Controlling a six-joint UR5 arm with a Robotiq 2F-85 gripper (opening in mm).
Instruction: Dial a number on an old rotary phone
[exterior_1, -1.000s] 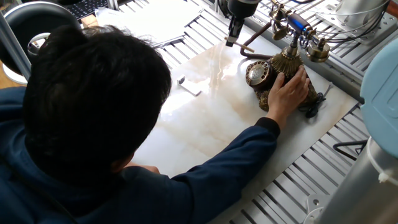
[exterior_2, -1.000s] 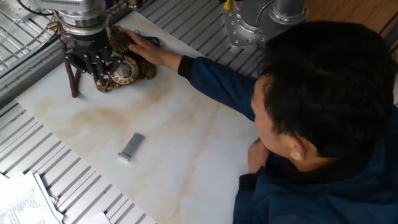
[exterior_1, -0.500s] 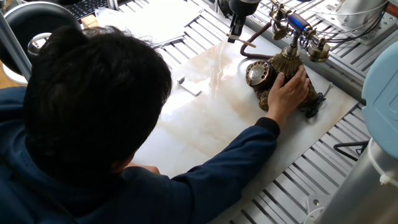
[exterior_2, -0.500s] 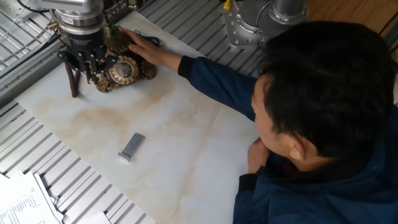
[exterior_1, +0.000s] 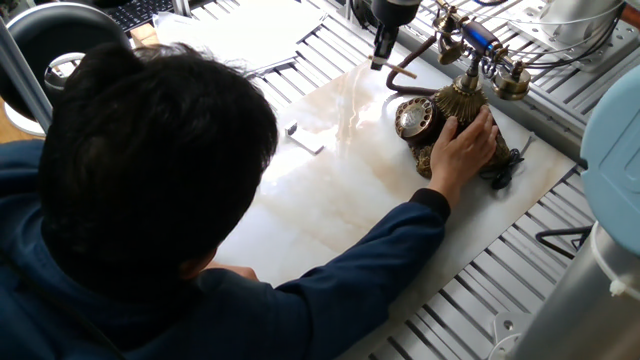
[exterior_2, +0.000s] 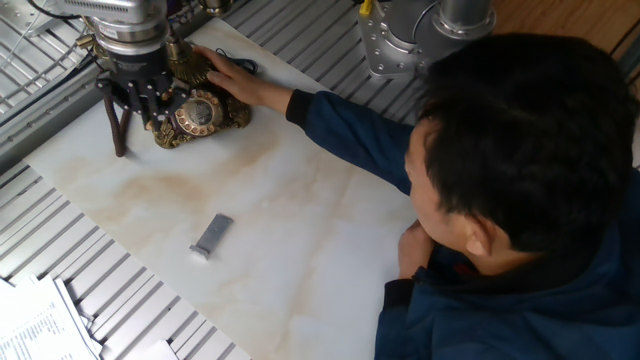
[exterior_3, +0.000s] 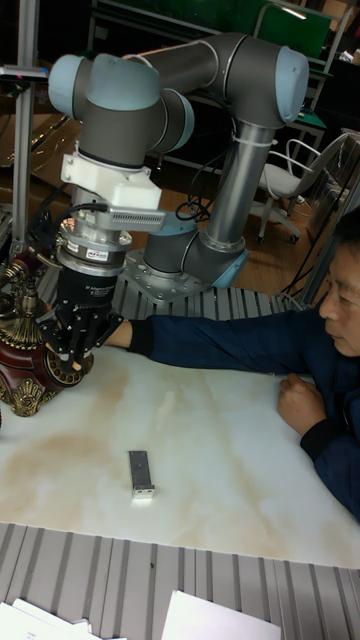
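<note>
Bronze-brown, the old rotary phone (exterior_2: 195, 115) is sitting at the worktop's (exterior_2: 300, 230) eleven o'clock corner in the other fixed view, a person's hand (exterior_1: 465, 140) bracing its base. Just above its dial, the gripper (exterior_2: 140, 100) is hovering; its fingers are closed.

Two high views face across the marble slab (exterior_2: 300, 230); the tall one fronts it.

Phone (exterior_3: 25, 345) cut by left edge, dial hidden behind gripper (exterior_3: 78, 350), fingers closed
</note>
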